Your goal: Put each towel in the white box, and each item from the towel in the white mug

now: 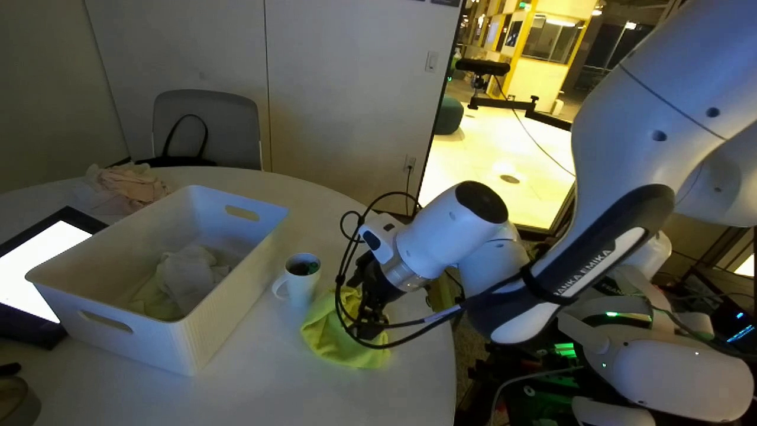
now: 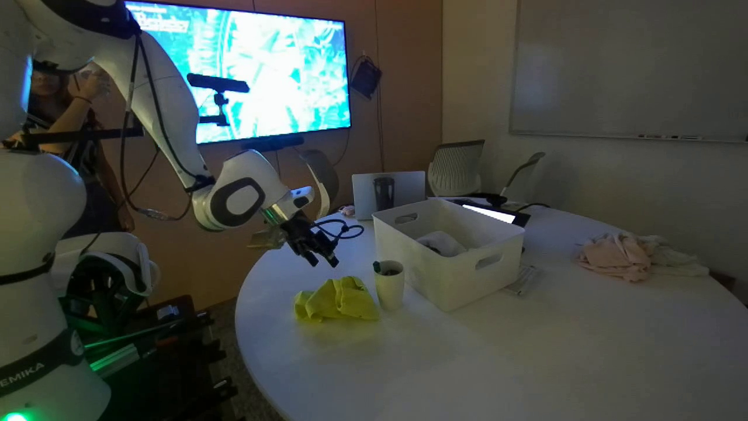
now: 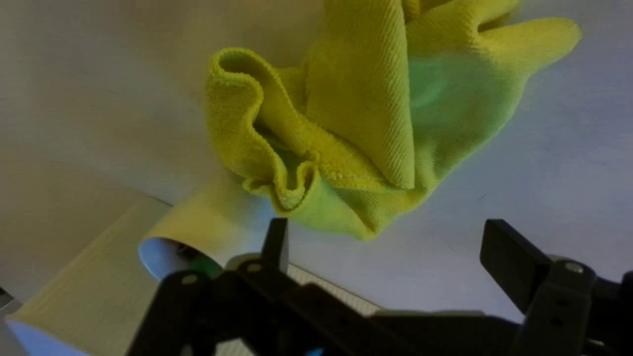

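A rumpled yellow-green towel [image 1: 337,346] [image 2: 336,301] [image 3: 356,113] lies on the table beside the white mug [image 1: 300,287] [image 2: 390,292]. Over it, apart from the cloth, my gripper [image 2: 324,261] points downward; in the wrist view the gripper [image 3: 385,227] is open with wide-set fingers and nothing held. Inside the mug is something dark, with a green tip [image 2: 377,266] at its rim. The white box [image 1: 219,334] [image 2: 444,280] stands past the mug and holds a crumpled cloth, whitish [image 1: 189,275] in part and yellow-green [image 1: 152,299] below. No loose item shows on the tabletop towel.
A lit tablet [image 1: 44,266] lies beside the box. Pinkish and white cloths [image 2: 619,257] are heaped farther along the round table [image 2: 526,356]. A laptop [image 2: 362,196] and dark tumbler [image 2: 384,193] stand behind the box. Loose cables [image 1: 349,236] loop around my wrist.
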Controlling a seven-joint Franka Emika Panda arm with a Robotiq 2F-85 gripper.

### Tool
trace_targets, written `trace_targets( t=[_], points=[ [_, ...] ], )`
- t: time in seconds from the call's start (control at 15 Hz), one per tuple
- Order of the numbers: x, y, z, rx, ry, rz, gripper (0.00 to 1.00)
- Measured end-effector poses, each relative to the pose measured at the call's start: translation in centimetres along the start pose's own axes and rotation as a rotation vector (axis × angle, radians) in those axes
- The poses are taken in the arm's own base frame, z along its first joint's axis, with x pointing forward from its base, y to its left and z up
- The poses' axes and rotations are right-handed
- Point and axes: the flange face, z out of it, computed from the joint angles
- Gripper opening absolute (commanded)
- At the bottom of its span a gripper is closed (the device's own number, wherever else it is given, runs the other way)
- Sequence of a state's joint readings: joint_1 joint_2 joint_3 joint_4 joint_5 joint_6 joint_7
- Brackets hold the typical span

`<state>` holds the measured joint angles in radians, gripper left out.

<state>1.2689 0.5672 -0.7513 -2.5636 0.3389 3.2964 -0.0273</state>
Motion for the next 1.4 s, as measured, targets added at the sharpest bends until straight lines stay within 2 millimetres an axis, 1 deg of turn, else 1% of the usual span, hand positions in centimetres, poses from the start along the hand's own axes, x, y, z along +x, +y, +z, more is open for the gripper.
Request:
trace_targets(
  t=[0.27,0.47,0.67,0.8,0.87,1.0,1.07,1.13,1.2,1.33,1.4],
  points=[
    [-0.7,-3.0,-1.5,-0.008,-0.067,-0.049,1.00],
    [-1.2,-4.6,-1.7,-0.007,-0.112,-0.067,1.00],
    [-1.2,-4.8,-1.3,-0.014,-0.143,-0.078,1.00],
    [-0.9,-4.4,-0.9,-0.019,-0.156,-0.080,0.99],
    [-0.6,-4.1,-0.7,-0.019,-0.160,-0.081,0.93],
    [0.1,-3.2,0.0,-0.018,-0.163,-0.076,0.74],
    [0.4,-2.8,0.4,-0.016,-0.166,-0.071,0.68],
    [0.7,-2.2,0.9,-0.014,-0.170,-0.066,0.58],
    [1.0,-1.7,1.3,-0.010,-0.175,-0.060,0.52],
    [1.2,-0.7,2.4,-0.001,-0.189,-0.047,0.28],
    [1.2,-0.2,2.9,0.005,-0.199,-0.040,0.22]
  ],
)
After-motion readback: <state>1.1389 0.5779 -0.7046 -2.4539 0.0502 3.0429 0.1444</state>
